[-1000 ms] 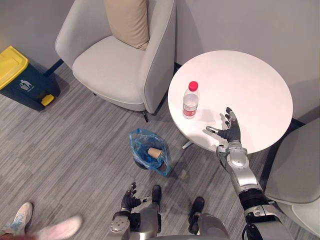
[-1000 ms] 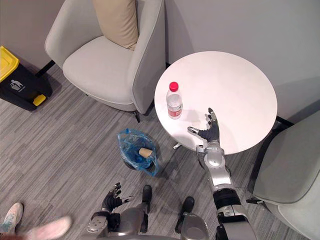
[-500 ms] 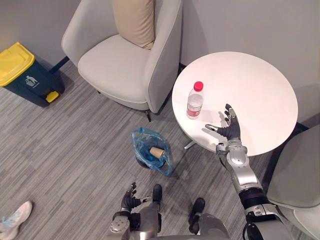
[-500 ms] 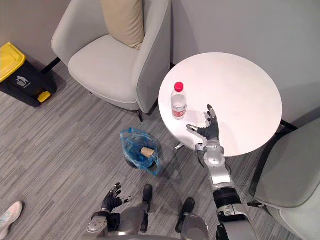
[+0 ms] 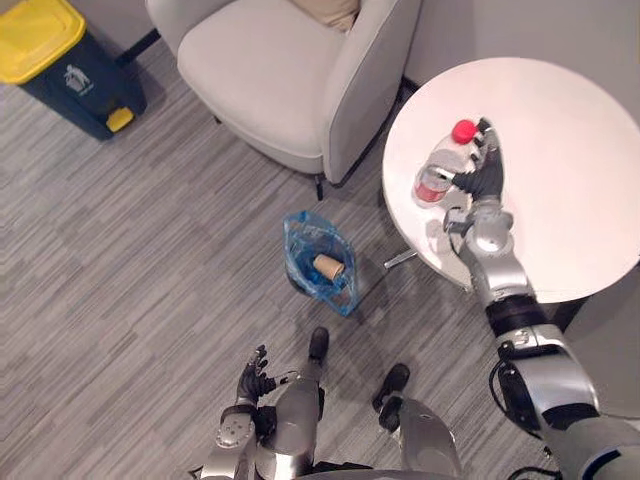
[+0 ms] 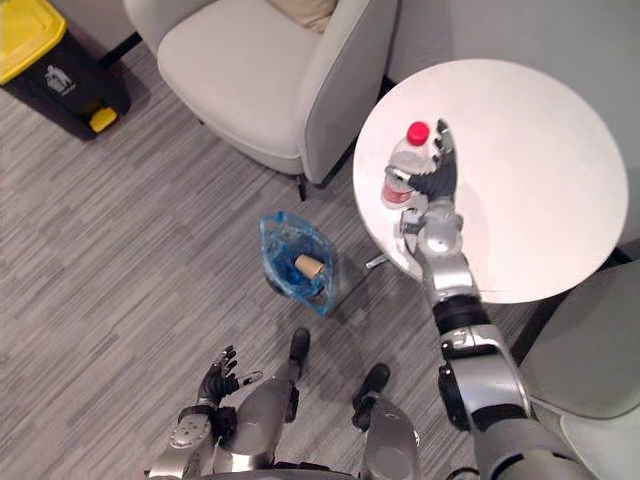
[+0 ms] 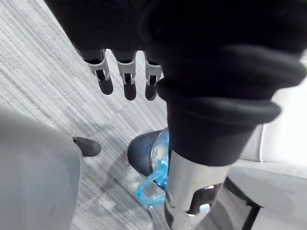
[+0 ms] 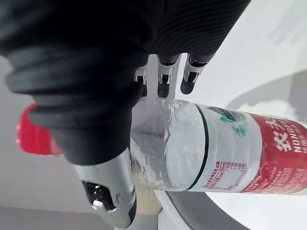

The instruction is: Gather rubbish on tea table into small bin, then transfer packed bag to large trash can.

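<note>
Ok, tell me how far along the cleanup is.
Done: one brown item lies in the bagged bin on the floor. In hand: the right hand, open, brackets the bottle standing on the table, not yet lifted; the left hand hangs idle and open. Left: bin the bottle, then carry the bag to the yellow-lidded can.

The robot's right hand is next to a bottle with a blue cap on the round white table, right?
Not quite: the cap is red, not blue. The left eye view shows the right hand next to the bottle on the round white table.
</note>
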You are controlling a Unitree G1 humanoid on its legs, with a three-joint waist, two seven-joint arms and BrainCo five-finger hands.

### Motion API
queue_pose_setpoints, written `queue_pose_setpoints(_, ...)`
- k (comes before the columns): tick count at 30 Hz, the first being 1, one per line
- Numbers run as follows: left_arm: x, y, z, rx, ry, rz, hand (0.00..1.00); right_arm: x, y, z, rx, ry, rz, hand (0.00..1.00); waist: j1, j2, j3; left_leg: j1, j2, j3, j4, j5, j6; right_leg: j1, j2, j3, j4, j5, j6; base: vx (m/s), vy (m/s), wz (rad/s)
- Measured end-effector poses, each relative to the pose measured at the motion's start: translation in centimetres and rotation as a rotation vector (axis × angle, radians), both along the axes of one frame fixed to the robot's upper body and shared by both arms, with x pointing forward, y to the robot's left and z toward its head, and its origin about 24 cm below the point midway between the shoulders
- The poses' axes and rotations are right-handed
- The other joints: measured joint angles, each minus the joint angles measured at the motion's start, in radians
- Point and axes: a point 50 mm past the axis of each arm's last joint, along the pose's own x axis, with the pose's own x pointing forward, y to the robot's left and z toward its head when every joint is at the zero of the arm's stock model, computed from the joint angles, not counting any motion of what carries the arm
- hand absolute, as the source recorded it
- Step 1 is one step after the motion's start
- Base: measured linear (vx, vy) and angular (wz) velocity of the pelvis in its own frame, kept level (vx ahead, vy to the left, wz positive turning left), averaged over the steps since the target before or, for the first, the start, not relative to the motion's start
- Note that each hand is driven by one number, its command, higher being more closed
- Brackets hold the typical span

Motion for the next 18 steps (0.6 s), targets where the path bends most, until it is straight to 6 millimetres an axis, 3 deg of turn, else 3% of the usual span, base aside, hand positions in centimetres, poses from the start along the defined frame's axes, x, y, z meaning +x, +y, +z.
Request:
queue_pose_setpoints(1,0.1,0.0,0.1,-0.001,-0.003,0.011,0.00,0.1,0.0,0.0,0.003,0.002,0.000,1.00,0.003,0.000,0.001,-0.003,-0.002,-0.003,0.000,0.000,0.000,-0.001,-0.002,-0.001,0.000,0.000,0.000,0.02,-0.020,0.13)
queue_pose_setpoints(9,0.5,0.0,0.3,-0.001,-0.018,0.013,0.00,0.9,-0.3,1.4,0.017,-0.011,-0.027,1.00,0.002,0.003,0.017,-0.019,-0.021,-0.021,0.008,0.001,0.000,-0.018,-0.027,-0.011,0.034,-0.018,0.008,0.00,-0.011,0.09)
queue_pose_setpoints(18,0.8,0.0,0.5,-0.015,-0.029,0.023,0.00,1.0,-0.5,1.4,0.040,-0.001,-0.035,1.00,-0.001,0.013,0.026,-0.017,-0.021,-0.023,0.008,0.001,0.000,-0.019,-0.030,-0.013,0.050,-0.028,0.005,0.00,-0.042,0.01)
